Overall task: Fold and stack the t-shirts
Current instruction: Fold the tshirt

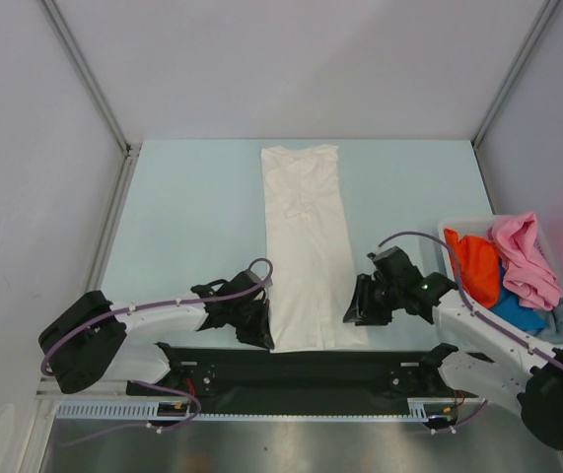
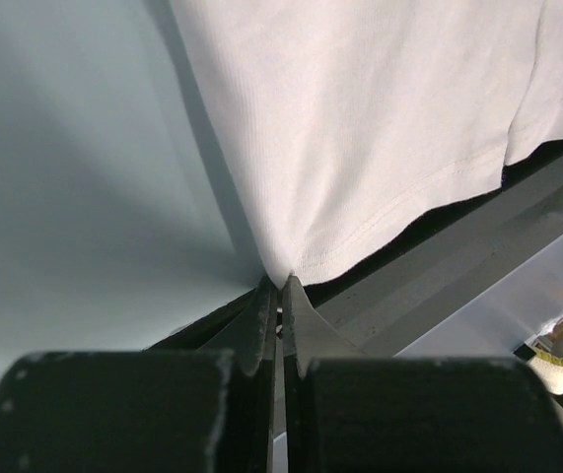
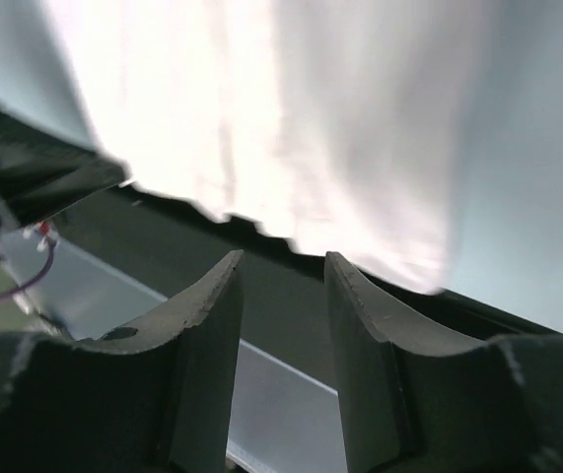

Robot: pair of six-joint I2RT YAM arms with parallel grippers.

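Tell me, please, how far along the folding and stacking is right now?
Done: the white t-shirt lies as a narrow lengthwise strip. In hand: the left gripper is shut on its near left hem corner, the right gripper open beside the right corner. Left: the crosswise folds, plus the orange shirt, pink shirt and blue shirt in the bin; nothing is stacked.

Top external view: high at the near edge, looking down over the whole table [image 1: 192, 217]. Wrist views: each low and close, facing out past the left gripper [image 2: 279, 288] or right gripper [image 3: 281, 258] — all 3 views share the near hem of the white t-shirt [image 1: 306, 246].
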